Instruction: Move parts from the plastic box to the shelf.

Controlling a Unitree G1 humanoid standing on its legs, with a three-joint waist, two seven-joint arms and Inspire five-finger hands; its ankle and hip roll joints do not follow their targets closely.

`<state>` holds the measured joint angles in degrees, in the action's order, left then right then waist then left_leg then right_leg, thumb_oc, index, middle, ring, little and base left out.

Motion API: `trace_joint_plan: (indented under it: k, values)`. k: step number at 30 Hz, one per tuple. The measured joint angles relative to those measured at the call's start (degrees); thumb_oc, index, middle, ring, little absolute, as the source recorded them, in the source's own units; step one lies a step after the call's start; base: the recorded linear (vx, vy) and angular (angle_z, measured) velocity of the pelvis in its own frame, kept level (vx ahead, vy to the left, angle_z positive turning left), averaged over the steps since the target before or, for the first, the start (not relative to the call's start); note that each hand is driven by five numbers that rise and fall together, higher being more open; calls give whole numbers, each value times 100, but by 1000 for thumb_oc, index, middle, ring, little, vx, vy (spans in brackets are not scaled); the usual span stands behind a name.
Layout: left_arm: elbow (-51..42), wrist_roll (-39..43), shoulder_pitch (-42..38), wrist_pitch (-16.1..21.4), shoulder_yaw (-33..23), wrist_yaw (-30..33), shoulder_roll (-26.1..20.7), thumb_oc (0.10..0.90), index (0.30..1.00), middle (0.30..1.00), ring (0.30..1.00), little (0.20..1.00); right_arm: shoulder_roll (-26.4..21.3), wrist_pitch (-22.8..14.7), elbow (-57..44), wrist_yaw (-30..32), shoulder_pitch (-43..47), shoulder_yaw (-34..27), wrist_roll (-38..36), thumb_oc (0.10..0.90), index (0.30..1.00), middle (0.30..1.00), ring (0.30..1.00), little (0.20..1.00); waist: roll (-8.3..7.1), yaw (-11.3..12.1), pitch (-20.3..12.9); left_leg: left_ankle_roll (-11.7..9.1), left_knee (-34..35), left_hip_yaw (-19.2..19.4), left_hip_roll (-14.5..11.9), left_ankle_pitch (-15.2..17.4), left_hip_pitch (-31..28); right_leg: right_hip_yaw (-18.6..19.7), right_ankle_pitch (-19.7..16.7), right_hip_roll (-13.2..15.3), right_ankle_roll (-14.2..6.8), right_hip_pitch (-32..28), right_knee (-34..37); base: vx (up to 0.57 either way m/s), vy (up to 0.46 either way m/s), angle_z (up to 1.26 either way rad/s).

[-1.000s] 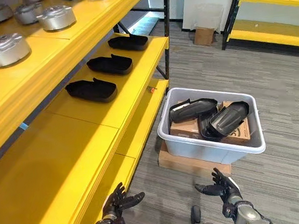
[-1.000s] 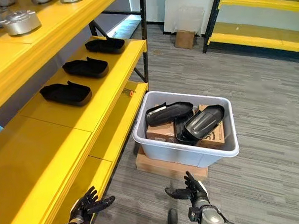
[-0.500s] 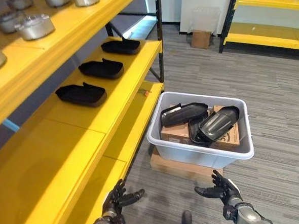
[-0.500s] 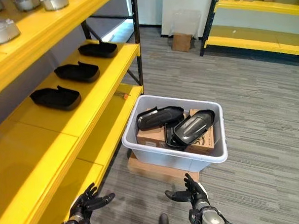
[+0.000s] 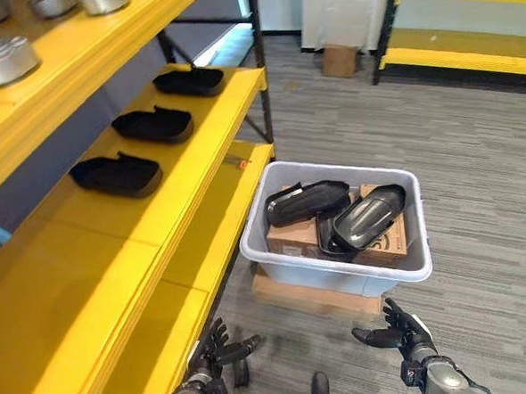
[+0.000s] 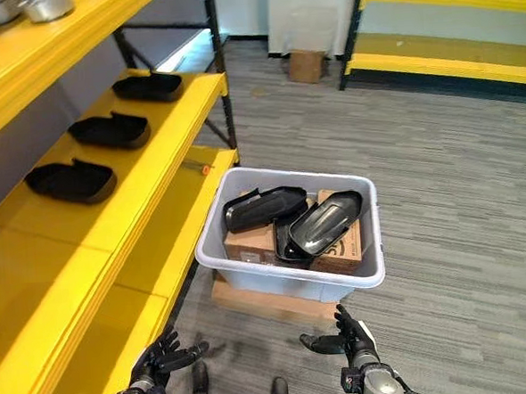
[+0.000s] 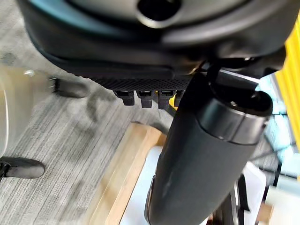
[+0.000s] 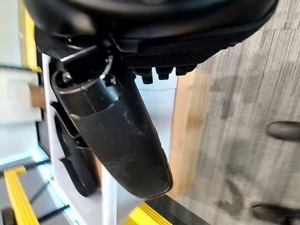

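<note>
A grey plastic box (image 5: 330, 278) stands on a wooden board (image 5: 287, 294) on the floor beside the yellow shelf (image 5: 173, 180). In the box lie black moulded parts (image 5: 306, 201) (image 5: 369, 215) on top of a cardboard carton (image 5: 294, 240). Three black parts (image 5: 116, 174) (image 5: 152, 124) (image 5: 188, 80) lie in a row on the shelf's middle level. My left hand (image 5: 216, 350) hovers low near the shelf's bottom edge, fingers spread, holding nothing. My right hand (image 5: 401, 329) hangs just in front of the box, also open and empty.
Silver round parts (image 5: 3, 59) sit on the top shelf level. A small cardboard box (image 5: 338, 60) stands on the floor at the back, next to a second yellow rack (image 5: 460, 55). Grey striped floor lies open to the right of the plastic box.
The camera has shifted, so the shelf and box appear further left and lower. Both hands remain open and low in front of the box.
</note>
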<state>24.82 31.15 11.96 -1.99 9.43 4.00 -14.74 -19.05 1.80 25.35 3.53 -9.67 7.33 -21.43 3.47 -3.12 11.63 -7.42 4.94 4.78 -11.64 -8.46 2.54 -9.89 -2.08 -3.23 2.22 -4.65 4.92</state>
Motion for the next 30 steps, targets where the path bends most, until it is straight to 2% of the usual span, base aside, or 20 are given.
trace_joint_plan:
  k: [1,5,9,12,15,17,19,20,21,22,23,24,26,28,30]
  values:
    - [-34,0,-70,5,9,-11,6,900,1000,1000,1000,1000,-14,0,3,0,-15,-38,0,900,1000,1000,1000,1000,49,6,-4,21,-2,97,12,-6,-126,69,16,-8,-64,8,-5,132,151,-15]
    - [-88,0,-223,77,-59,29,-38,900,1000,1000,1000,1000,89,2,-2,-58,-57,63,1,900,1000,1000,1000,1000,-114,38,-3,328,-24,297,410,135,-193,168,9,412,-323,-3,-8,88,141,-10]
    - [-160,2,-228,78,-58,36,-157,900,1000,1000,1000,1000,261,2,-10,-126,149,135,1,900,1000,1000,1000,1000,-121,62,-1,567,-23,416,741,272,-291,220,28,751,-555,-57,-7,61,164,-6]
    - [-243,2,-164,79,-58,45,-246,900,1000,1000,1000,1000,279,4,-17,-147,207,125,88,900,1000,1000,1000,1000,-126,166,-9,719,-20,433,953,363,-262,251,41,955,-707,-1,-45,38,251,-1]
    - [-240,2,-163,78,-42,36,-245,900,1000,1000,1000,1000,270,14,-17,-143,226,127,105,900,1000,1000,1000,1000,-141,163,-12,917,-22,447,1190,475,-242,280,154,1186,-863,184,-410,8,297,-2]
    - [-229,1,-169,70,11,35,-240,900,1000,1000,1000,1000,221,38,-22,-142,250,133,119,900,1000,1000,1000,1000,-75,134,-33,1092,-20,390,1265,437,-228,274,398,1360,-954,619,-1304,-10,198,11]
    - [-230,-4,-186,73,56,-9,-268,900,1000,1000,1000,1000,269,79,-21,-151,153,150,121,900,1000,1000,1000,1000,-157,141,-94,1223,-25,328,1461,535,-269,333,474,1552,-1021,906,-2061,-42,254,18]
    - [-223,-5,-183,68,203,-7,-272,900,1000,1000,1000,1000,269,81,-25,-149,183,160,120,900,1000,1000,1000,1000,-142,129,-72,1317,-25,289,1513,539,-244,374,467,1637,-1016,1323,-2845,22,198,33]
    - [-226,-10,-181,41,329,-27,-270,900,1000,1000,1000,1000,279,81,-38,-142,235,189,120,900,1000,1000,1000,1000,-132,-22,-55,1423,-25,207,1595,509,-263,393,275,1760,-957,1688,-3637,67,145,39]
    - [-231,-16,-163,34,436,-79,-256,900,1000,1000,1000,1000,303,95,-24,-149,200,216,120,900,1000,1000,1000,1000,-130,-52,-52,1526,-34,166,1635,544,-379,424,342,1877,-1044,1934,-3937,109,150,18]
    - [-223,-18,-87,12,462,-96,-174,900,1000,1000,1000,1000,363,99,-35,-149,187,283,120,900,1000,1000,1000,1000,-184,6,-28,1644,-171,244,1701,656,-410,341,365,2010,-1021,2148,-4009,105,6,-9]
    - [-216,-19,-63,-54,553,-110,-198,900,1000,1000,1000,1000,404,97,-43,-169,149,317,119,900,1000,1000,1000,1000,-187,12,4,1637,-188,265,1761,681,-486,82,417,2153,-973,2243,-3952,112,-34,-15]
    - [-263,-46,1,-58,641,-216,-210,900,1000,1000,1000,1000,419,104,-47,-178,104,366,119,900,1000,1000,1000,1000,-180,-13,6,1552,-175,295,1812,680,-515,42,371,2146,-1050,2278,-3182,91,-64,4]
    - [-290,-45,-8,-58,729,-239,-191,900,1000,1000,1000,1000,417,106,-48,-175,99,368,118,900,1000,1000,1000,1000,-220,-26,4,1541,-164,294,1917,682,-460,58,112,2197,-1332,2273,-2123,82,-74,6]
    - [-266,-44,8,-62,782,-239,-187,900,1000,1000,1000,1000,418,110,-42,-171,99,367,119,900,1000,1000,1000,1000,-242,-51,32,1548,-166,281,1986,688,-471,108,-272,2242,-1396,2256,-1460,124,-114,6]
